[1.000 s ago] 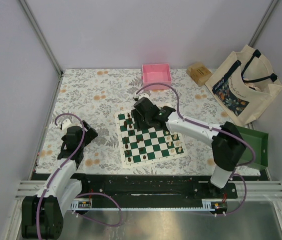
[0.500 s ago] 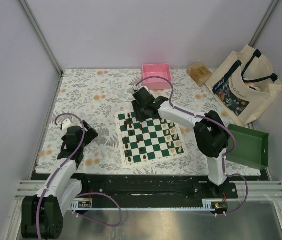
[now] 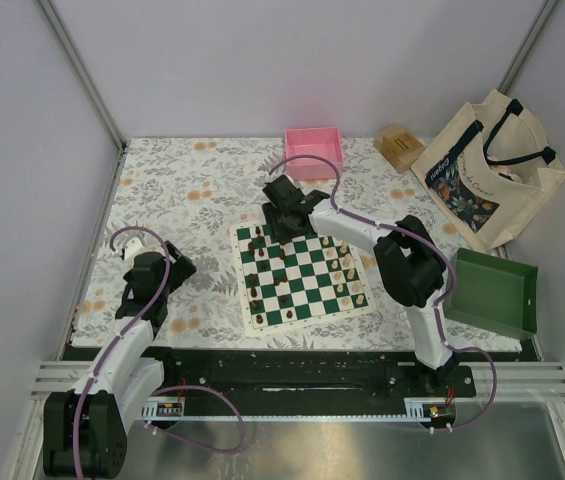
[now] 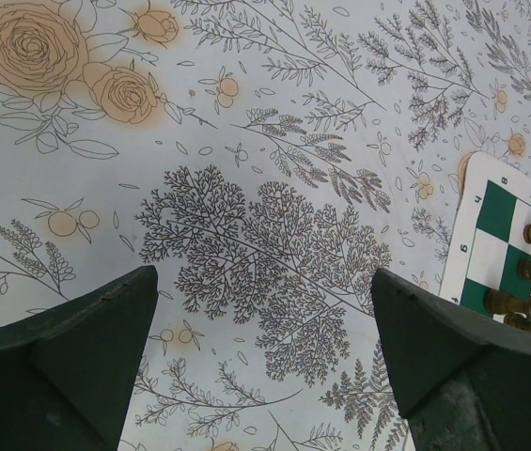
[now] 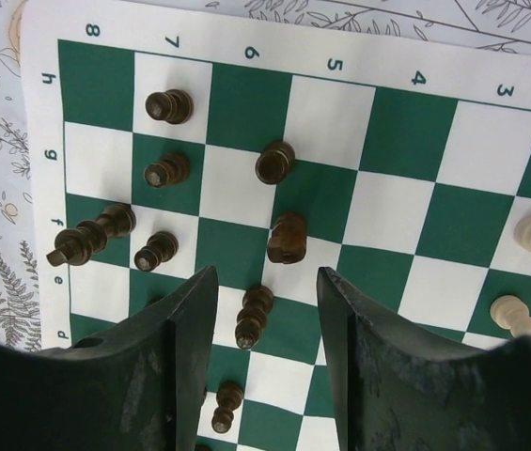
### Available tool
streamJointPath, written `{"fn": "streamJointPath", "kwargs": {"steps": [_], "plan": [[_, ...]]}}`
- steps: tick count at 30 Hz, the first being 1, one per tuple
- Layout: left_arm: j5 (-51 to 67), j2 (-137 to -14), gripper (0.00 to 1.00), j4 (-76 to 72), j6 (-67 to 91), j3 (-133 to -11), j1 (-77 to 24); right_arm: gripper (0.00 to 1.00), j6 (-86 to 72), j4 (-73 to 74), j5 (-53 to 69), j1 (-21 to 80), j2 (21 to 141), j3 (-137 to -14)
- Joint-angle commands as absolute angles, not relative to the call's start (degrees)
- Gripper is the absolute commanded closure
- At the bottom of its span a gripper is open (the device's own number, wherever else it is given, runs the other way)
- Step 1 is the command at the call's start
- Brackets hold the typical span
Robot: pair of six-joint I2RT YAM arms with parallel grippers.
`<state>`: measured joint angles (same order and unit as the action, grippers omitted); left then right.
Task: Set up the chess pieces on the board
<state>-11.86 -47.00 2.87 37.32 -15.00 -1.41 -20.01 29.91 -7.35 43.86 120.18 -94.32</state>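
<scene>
Hovering over the board (image 5: 387, 122) with jaws apart and empty, the right gripper (image 5: 265, 282) could topple tightly clustered dark chess pieces (image 5: 287, 237)

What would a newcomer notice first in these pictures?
The right arm's black fingers hang open above the green-and-white checked board, over a cluster of dark brown chess pieces. The printed cream tote bag at the far right and the pink plastic tray at the far edge also stand out.

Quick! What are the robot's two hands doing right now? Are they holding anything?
Left hand: open, holding nothing.
Right hand: open above the board, nothing gripped; a dark chess piece stands between its fingers.
</scene>
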Motion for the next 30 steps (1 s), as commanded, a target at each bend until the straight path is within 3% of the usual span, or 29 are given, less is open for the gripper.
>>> {"fn": "streamJointPath", "kwargs": {"steps": [1,13,30], "plan": [[-11.3,-47.5,0.01,-0.1,36.7,-16.3,-1.3,0.46,-18.5,30.2,-5.7,43.5,117.1,-97.0],[-11.1,-51.7,0.01,-0.1,36.5,-18.2,-1.3,0.46,-21.0,32.5,6.8,43.8,113.4,-99.2],[-14.8,-50.7,0.01,3.3,38.8,-18.3,-1.4,0.43,-20.1,42.0,9.1,45.3,123.7,-115.2]]}}
